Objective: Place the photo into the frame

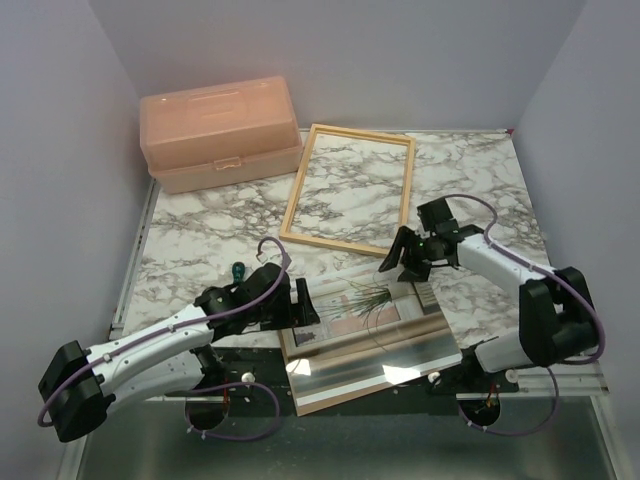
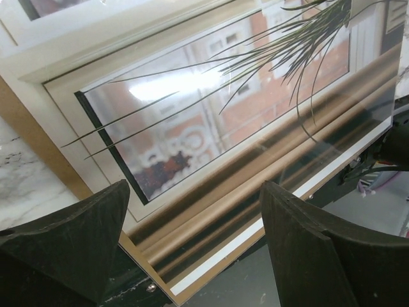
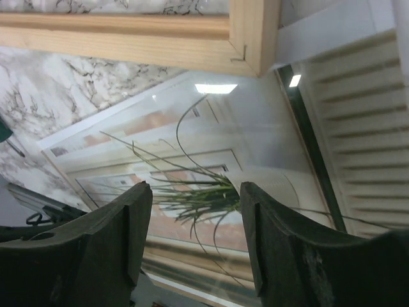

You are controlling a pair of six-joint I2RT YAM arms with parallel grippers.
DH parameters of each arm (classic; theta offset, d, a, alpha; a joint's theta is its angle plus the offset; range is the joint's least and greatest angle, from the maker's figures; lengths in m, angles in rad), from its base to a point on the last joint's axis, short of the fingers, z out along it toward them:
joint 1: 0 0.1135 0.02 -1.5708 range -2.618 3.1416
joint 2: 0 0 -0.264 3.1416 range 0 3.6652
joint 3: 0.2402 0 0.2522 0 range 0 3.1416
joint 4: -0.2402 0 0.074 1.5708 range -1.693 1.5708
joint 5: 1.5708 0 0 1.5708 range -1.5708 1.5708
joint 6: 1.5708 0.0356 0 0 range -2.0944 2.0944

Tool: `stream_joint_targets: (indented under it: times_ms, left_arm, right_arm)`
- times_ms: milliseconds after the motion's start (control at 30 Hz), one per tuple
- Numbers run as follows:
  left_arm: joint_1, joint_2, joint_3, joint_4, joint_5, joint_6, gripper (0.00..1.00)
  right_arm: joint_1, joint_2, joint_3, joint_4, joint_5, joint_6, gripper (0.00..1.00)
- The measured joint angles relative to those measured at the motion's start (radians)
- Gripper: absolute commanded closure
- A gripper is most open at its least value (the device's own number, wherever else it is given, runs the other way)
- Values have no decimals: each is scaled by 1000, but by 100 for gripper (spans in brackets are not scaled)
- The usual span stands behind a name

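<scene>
The photo (image 1: 370,298) of a spiky plant lies face up at the table's near edge, on a brown backing board (image 1: 330,396) and under a clear glass sheet (image 1: 400,362). It fills the left wrist view (image 2: 192,115) and shows in the right wrist view (image 3: 192,160). The light-wood frame (image 1: 362,133) lies empty on the marble behind it, and its corner shows in the right wrist view (image 3: 128,29). My left gripper (image 1: 303,300) (image 2: 195,192) is open and empty at the stack's left edge. My right gripper (image 1: 400,262) (image 3: 195,188) is open and empty above the photo's far right part.
A peach plastic toolbox (image 1: 220,130) stands at the back left, beside the frame. A small green-handled tool (image 1: 237,270) lies by my left wrist. The stack reaches over the table's front edge, between the arm bases. Grey walls close in the left, back and right sides.
</scene>
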Motion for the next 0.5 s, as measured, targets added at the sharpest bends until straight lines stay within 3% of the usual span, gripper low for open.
stream_joint_targets:
  times_ms: [233, 500]
  left_arm:
    - [-18, 70, 0, 45, 44, 16, 17]
    - [-20, 93, -25, 66, 58, 16, 17]
  right_arm:
    - [43, 193, 107, 67, 58, 19, 39]
    - [45, 323, 290, 45, 248, 8, 37]
